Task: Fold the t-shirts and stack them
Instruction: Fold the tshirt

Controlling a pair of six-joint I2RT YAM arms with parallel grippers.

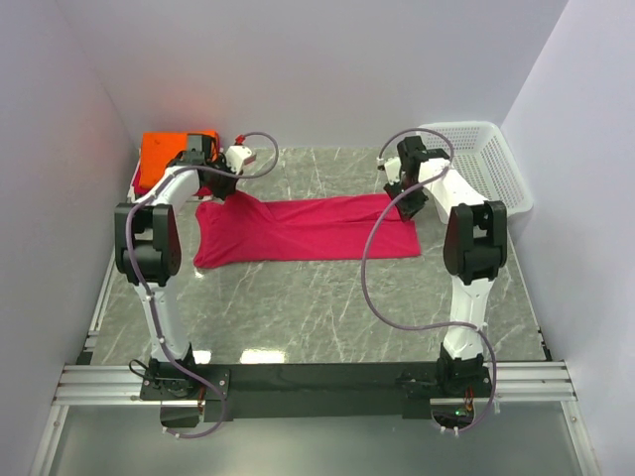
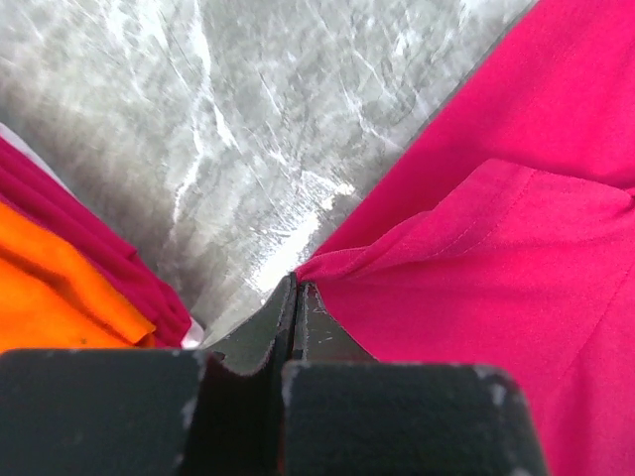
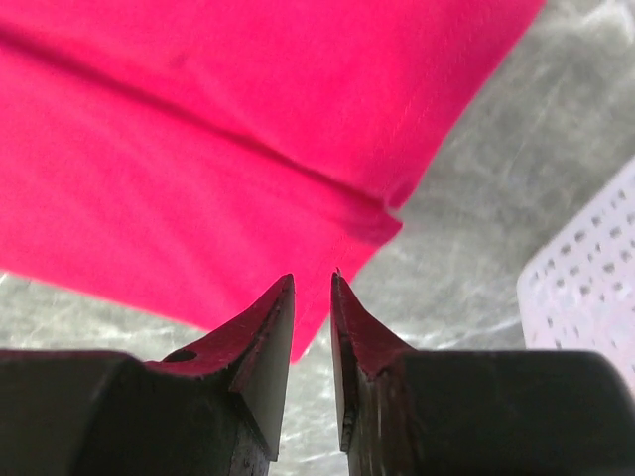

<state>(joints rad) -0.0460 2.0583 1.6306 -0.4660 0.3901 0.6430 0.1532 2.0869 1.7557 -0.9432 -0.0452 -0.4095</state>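
Note:
A crimson-pink t-shirt lies on the table as a long band folded lengthwise. My left gripper is shut on its far left corner, and the left wrist view shows the jaws pinching a tip of the fabric. My right gripper hovers over the shirt's far right end. Its jaws stand a narrow gap apart with nothing between them, and the shirt's corner lies just beyond the tips. A folded orange t-shirt sits on a red one at the far left.
A white mesh basket stands at the far right, close to my right arm, and also shows in the right wrist view. Walls close in the table on the left, back and right. Grey marble tabletop lies in front of the shirt.

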